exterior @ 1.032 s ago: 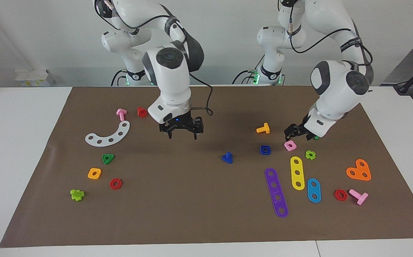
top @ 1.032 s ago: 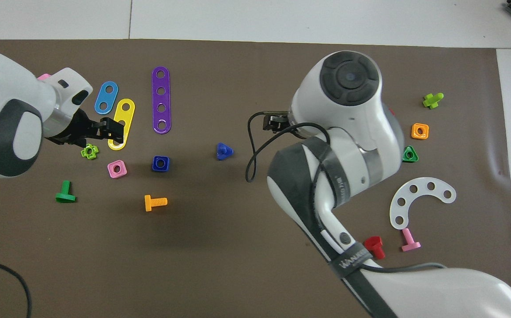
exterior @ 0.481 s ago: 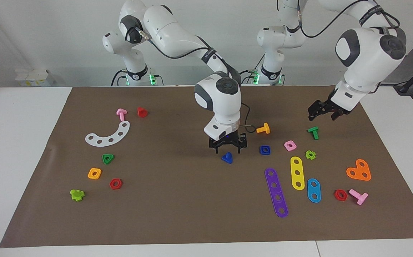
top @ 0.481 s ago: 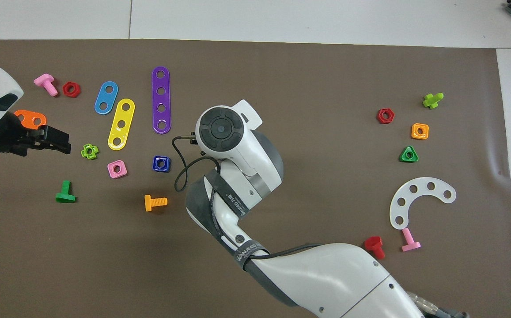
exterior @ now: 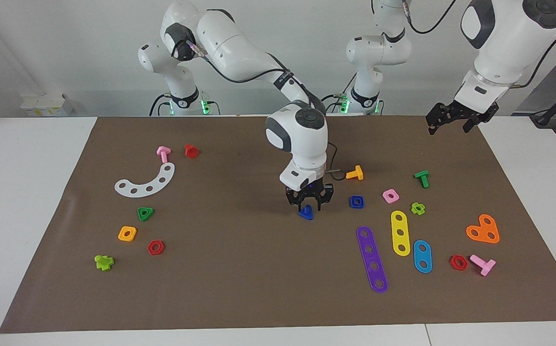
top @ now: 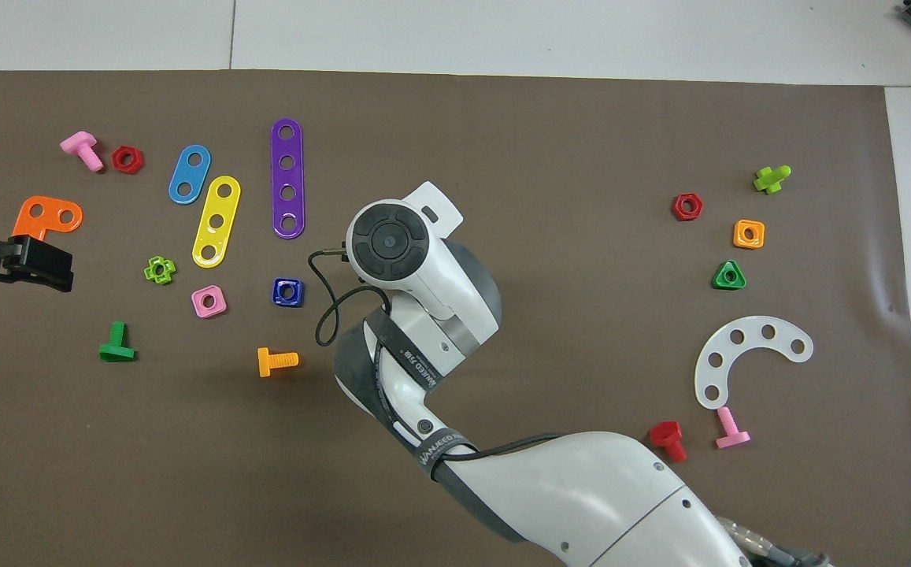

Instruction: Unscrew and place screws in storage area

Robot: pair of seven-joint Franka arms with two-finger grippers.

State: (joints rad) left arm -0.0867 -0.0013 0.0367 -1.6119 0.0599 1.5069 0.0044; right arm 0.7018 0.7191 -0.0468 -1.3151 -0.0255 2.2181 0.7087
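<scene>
Storage patch of brown mat (exterior: 129,202) holds your white curved holed strip (exterior: 146,181), green triangular nut (exterior: 145,213) and orange square nut (exterior: 127,233). Mid-mat, your right gripper (exterior: 308,207) has its fingers straddling the small blue plastic triangular-headed screw (exterior: 306,213); grip uncertain. Your left gripper (exterior: 459,117) hangs spread above the mat's edge.

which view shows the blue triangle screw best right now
The facing view. There the blue screw shows on the mat in the middle of the table, with the right gripper down around it. In the overhead view the right arm's wrist covers that spot, so the screw cannot be seen at all.
</scene>
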